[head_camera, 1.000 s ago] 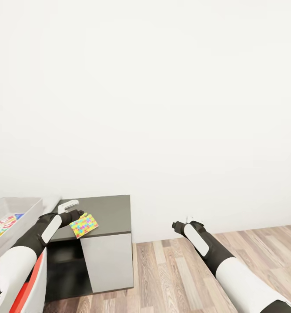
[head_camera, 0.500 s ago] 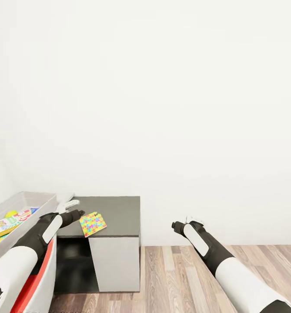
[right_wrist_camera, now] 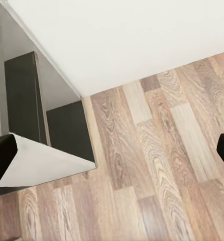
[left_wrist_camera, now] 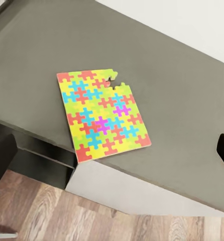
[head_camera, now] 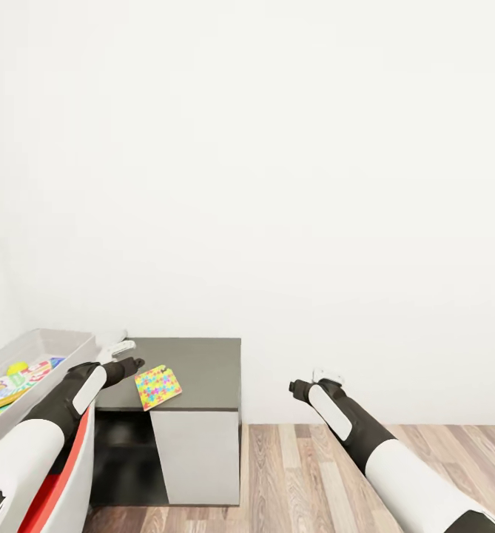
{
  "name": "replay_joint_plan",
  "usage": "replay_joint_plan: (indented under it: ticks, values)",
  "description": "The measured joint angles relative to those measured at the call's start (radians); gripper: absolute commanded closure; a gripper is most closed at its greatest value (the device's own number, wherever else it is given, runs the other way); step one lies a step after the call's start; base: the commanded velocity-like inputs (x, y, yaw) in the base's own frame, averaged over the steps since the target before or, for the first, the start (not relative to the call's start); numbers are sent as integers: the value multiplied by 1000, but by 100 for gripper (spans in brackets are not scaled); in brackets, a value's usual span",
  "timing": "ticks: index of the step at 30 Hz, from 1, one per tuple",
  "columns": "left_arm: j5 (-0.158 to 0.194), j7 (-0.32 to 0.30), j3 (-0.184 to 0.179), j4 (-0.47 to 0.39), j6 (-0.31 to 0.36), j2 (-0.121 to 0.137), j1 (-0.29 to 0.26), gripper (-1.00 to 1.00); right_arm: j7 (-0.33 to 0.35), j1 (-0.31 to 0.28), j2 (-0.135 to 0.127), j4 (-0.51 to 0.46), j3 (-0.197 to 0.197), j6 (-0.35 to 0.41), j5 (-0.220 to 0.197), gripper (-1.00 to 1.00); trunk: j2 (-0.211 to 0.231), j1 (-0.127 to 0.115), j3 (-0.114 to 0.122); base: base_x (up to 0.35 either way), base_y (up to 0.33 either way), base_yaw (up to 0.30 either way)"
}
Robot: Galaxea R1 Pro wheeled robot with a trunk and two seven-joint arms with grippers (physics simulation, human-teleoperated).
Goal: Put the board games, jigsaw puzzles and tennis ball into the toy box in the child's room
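A room in a home, a child's by the look of it. A plain white wall [head_camera: 277, 185] meets a wood-plank floor [head_camera: 306, 474]. Against the wall stands a low dark grey counter [head_camera: 195, 363] with a white panel [head_camera: 195, 455], and a bright jigsaw [head_camera: 157, 386] of small coloured patches lies on its top near the front edge. Beside it, a shallow grey toy box [head_camera: 47, 344] holds colourful game boxes [head_camera: 14, 381] and a yellow-green ball [head_camera: 17, 367].

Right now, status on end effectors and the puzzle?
Both end effectors open, empty. Left end effector above jigsaw puzzle, flat on dark desk. Right end effector over floor. Nothing blocking.
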Motion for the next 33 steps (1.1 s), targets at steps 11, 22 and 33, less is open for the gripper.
replay_joint_plan:
  ticks: [11,22,33]
  values:
    - [-4,0,-2,0,0,0,0,-100,15,0,-7,4,2,4,-1,-100,0,0,0,151,0,0]
    - [-6,0,-3,0,0,0,0,-100,296,0,-80,12,-1,63,0,-100,0,0,0,43,0,0]
    - [-7,0,-4,1,0,0,0,-100,473,0,-124,72,-8,69,0,-100,0,0,0,100,0,0]
